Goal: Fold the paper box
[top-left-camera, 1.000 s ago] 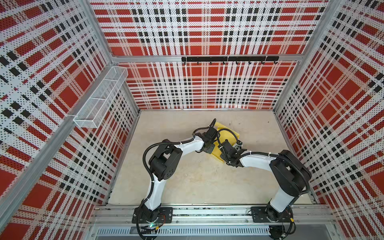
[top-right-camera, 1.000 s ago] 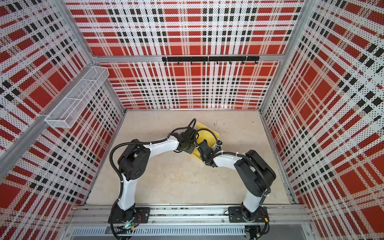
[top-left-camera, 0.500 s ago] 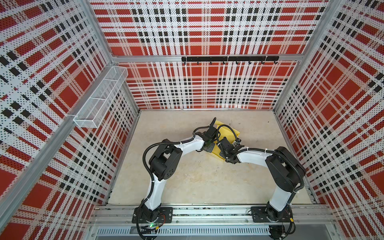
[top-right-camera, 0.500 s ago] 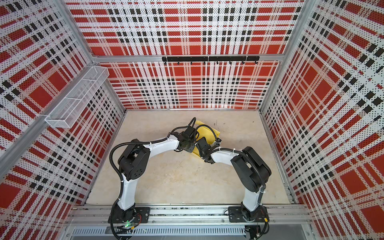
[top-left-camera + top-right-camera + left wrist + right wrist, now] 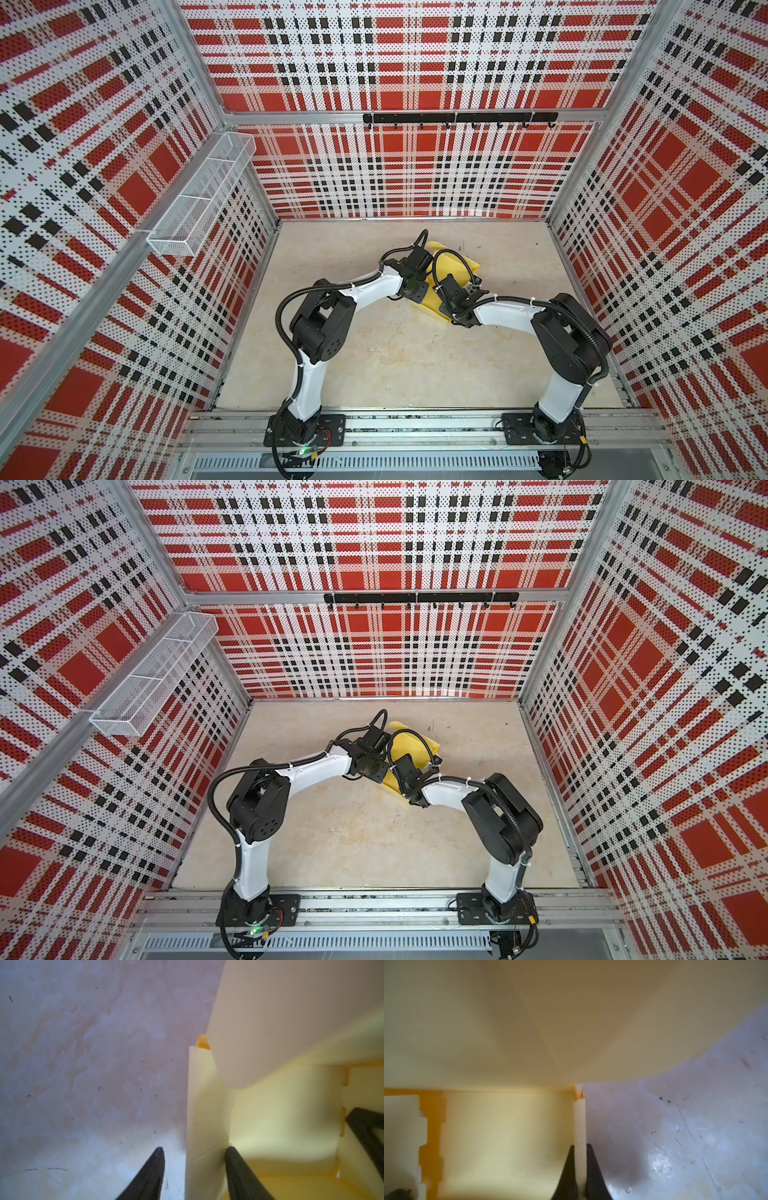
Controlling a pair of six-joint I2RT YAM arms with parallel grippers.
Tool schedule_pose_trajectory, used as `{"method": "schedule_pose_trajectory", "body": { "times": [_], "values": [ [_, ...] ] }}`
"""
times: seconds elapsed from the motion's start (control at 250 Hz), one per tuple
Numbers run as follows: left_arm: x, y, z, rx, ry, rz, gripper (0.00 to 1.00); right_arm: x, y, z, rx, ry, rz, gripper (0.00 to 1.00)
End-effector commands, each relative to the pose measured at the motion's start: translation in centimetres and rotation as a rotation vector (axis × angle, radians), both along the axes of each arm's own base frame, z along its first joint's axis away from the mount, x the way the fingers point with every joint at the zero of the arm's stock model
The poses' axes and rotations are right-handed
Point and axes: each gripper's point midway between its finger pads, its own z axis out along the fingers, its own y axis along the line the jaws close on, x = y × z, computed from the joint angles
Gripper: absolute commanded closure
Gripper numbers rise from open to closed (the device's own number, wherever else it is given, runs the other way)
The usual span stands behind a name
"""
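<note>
Now: box [image 5: 455,264] walls up, both tools on it

Box sits mid-tabletop [image 5: 395,357], toward the back, partly under both wrists. R tool [image 5: 580,1145] pinches one upright wall, jaws pressed on the card. L tool [image 5: 194,1148] is spread, straddling another wall: inner finger touching it, outer finger apart, over bare tabletop.

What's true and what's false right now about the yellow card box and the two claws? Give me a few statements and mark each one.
1. The right claw is shut on a wall of the pale yellow thin-card box. True.
2. The left claw is clamped tight on the box. False: its jaws stand apart, straddling a wall, with a gap on the outside.
3. The box lies in the wire basket. False: it rests on the beige tabletop.
4. Both claws are at the box. True.
</note>
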Motion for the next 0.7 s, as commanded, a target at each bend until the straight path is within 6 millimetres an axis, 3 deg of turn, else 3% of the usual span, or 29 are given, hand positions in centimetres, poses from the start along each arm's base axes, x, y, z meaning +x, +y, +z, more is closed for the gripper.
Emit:
{"method": "schedule_pose_trajectory", "body": {
  "times": [0.0, 0.284, 0.696],
  "values": [
    [0.6, -1.0, 3.2, -0.067, -0.033, -0.036, 0.48, -0.4, 0.5, -0.3, 0.003, 0.032, 0.028, 1.00],
    [1.9, -0.9, 3.1, -0.173, 0.017, -0.023, 0.51, -0.2, 1.0, -0.4, 0.002, 0.030, 0.046, 1.00],
    [3.0, -1.2, -1.1, -0.145, 0.084, 0.037, 0.66, -0.3, 1.1, -0.8, 0.000, 0.039, 0.048, 1.00]
  ]
}}
